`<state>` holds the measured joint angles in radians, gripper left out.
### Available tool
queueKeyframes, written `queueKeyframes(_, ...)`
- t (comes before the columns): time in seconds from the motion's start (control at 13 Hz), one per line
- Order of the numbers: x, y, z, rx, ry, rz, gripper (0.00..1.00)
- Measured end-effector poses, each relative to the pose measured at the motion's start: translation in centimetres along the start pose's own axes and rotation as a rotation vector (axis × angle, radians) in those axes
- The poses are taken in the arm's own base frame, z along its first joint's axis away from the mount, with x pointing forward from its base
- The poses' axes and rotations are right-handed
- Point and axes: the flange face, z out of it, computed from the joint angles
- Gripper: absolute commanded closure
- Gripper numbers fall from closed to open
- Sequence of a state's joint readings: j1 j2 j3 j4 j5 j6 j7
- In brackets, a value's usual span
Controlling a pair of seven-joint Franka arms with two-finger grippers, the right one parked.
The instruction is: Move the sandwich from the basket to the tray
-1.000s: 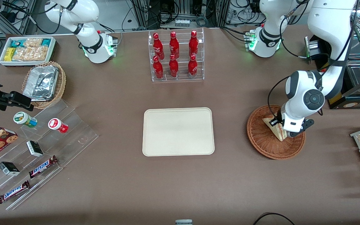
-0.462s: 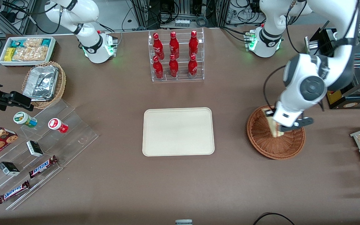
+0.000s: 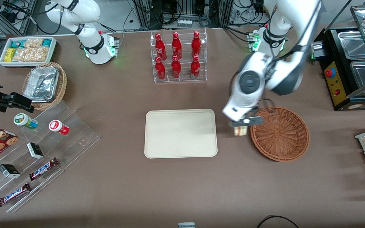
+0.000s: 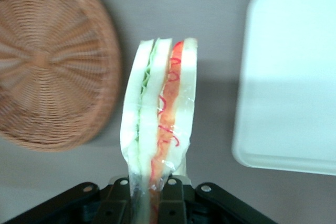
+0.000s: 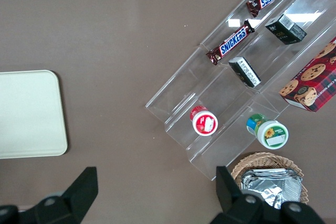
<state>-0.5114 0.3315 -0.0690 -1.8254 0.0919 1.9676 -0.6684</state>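
Since the earlier frames we see the working arm swung away from the basket (image 3: 280, 134), carrying the sandwich (image 3: 240, 130) out of it and toward the tray (image 3: 180, 133). We now find the hand (image 3: 241, 125) hanging above the bare strip of brown bench (image 3: 182, 183) between the two, just beside the basket's rim and near the tray's edge, but over neither. Its fingers are closed on one end of the sandwich (image 4: 160, 114), which sticks out from the hand (image 4: 149, 195) edge-on in the wrist view, so that we read the layers plainly: pale bread, a thin green line, cream, and an orange-red stripe under clear wrap. In that same view the woven basket (image 4: 52, 66) lies to one side of the sandwich and the cream tray (image 4: 289, 77) to the other, with bench showing between them. We see nothing lying in the basket and nothing on the tray. Farther from the front camera than the tray stands a clear rack of red bottles (image 3: 178, 56). Toward the parked arm's end of the bench we see a tan basket of foil containers (image 3: 44, 85) and clear stepped shelves (image 3: 40, 158) with snack bars and small boxes
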Motion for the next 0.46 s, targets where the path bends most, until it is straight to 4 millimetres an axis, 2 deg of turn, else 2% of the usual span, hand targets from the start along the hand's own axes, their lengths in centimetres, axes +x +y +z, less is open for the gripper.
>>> queueKeyframes(0.23,-0.3,8.7,2.8,0.005,0.006,-0.025,1.00)
queueKeyframes(0.31,-0.3,10.9,3.9,0.007,0.006,-0.015,1.00)
queueKeyframes(0.46,0.1,13.8,5.8,-0.005,0.014,0.015,1.00)
